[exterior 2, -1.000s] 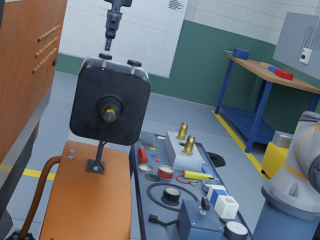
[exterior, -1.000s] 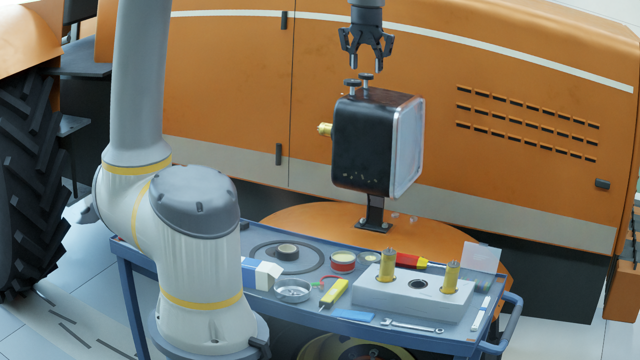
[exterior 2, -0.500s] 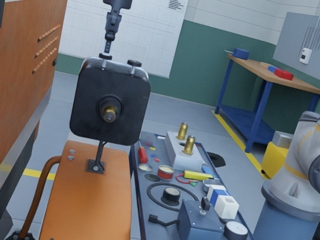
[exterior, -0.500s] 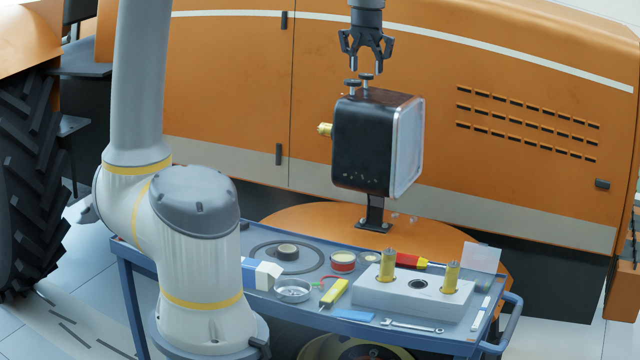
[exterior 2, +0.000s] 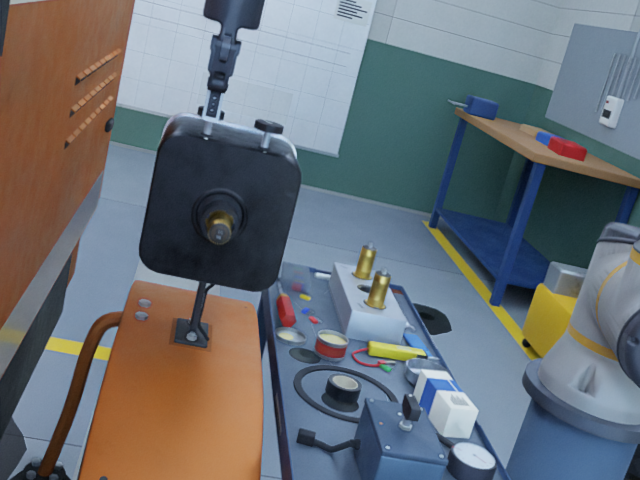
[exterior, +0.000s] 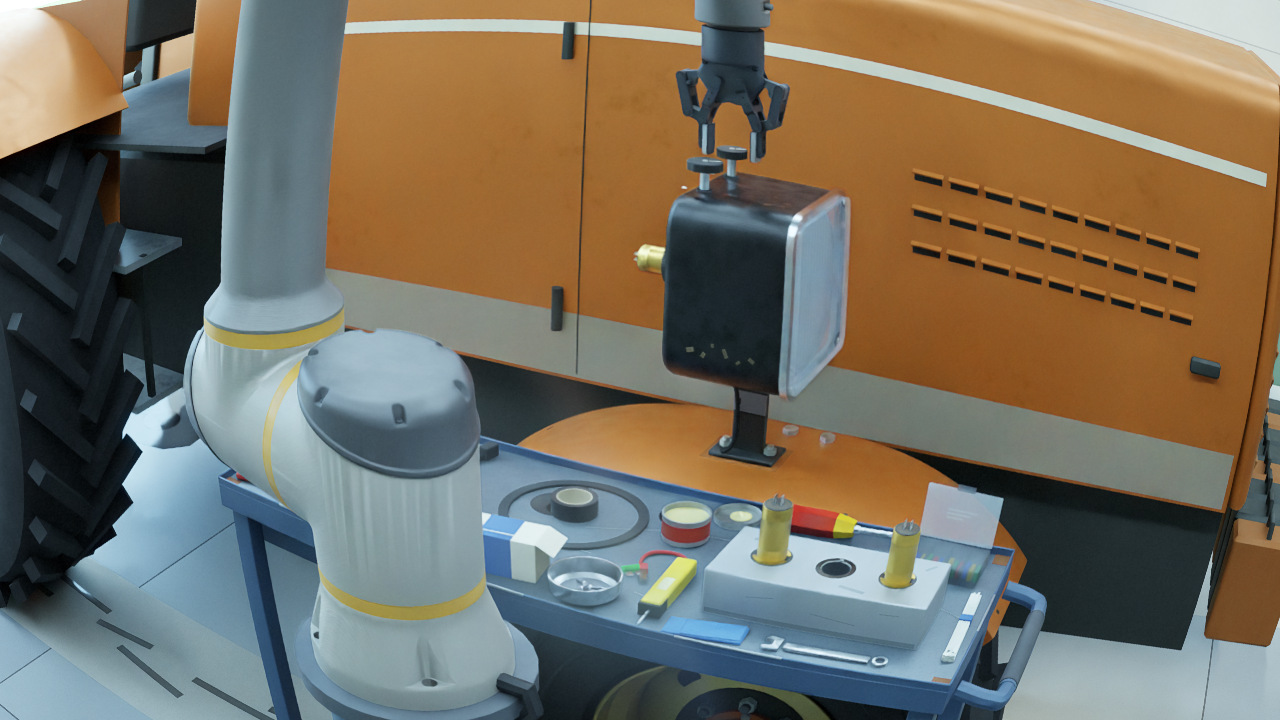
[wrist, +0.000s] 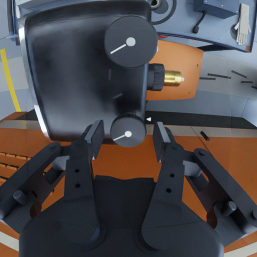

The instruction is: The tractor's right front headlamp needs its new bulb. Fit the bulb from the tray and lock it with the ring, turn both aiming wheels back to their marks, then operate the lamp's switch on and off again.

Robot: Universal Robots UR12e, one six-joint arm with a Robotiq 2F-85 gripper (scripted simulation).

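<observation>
My gripper is open and holds nothing. It hangs straight down over the top of the black headlamp housing. Its fingers stand either side of the aiming wheel nearer the tractor. The other aiming wheel stands free beside it. Each wheel shows a white pointer line. A brass bulb base sticks out of the ribbed ring at the housing's back. The white tray on the cart holds two brass bulbs around an empty hole.
Behind the lamp stands the tractor's orange side panel. The lamp's post is bolted to an orange fender. The blue cart carries tape, tins, a screwdriver, a wrench and a blue switch box. My arm's base stands at the cart's left end.
</observation>
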